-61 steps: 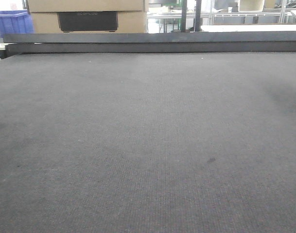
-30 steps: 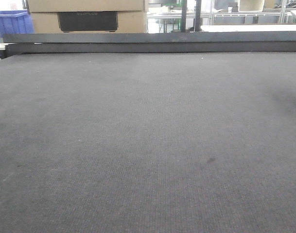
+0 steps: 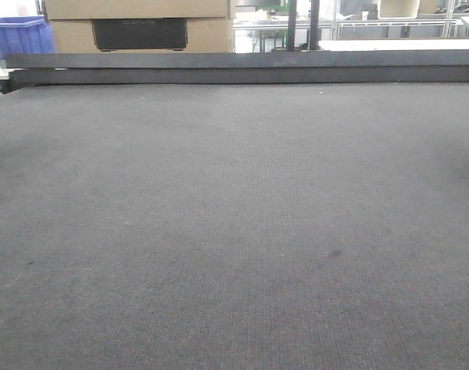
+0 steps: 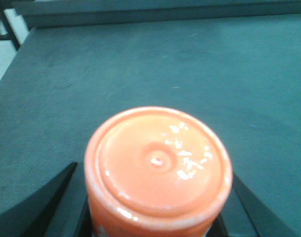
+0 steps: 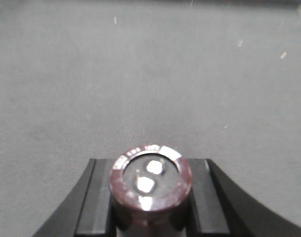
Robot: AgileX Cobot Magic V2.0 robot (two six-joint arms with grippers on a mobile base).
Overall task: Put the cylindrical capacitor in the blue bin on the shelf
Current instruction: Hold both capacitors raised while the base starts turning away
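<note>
The cylindrical capacitor [image 5: 150,190] is dark brown with a greyish rim and two shiny terminals on top. My right gripper [image 5: 151,165] is shut on it, with a black finger [image 5: 98,202] on each side, above the grey mat. My left gripper [image 4: 155,175] is shut on an orange round-topped container [image 4: 157,163], also above the mat. A blue bin [image 3: 18,35] shows at the far left beyond the table in the front view. Neither gripper shows in the front view. No steel shelf is clearly in view.
A dark grey mat [image 3: 234,216] covers the whole table, with a dark raised bar [image 3: 242,68] along its far edge. A cardboard box [image 3: 138,27] stands behind it next to the blue bin. Metal-framed tables [image 3: 388,27] stand at the back right.
A faint shadow on the right side of the mat has faded in the front view. Nothing else has visibly moved.
</note>
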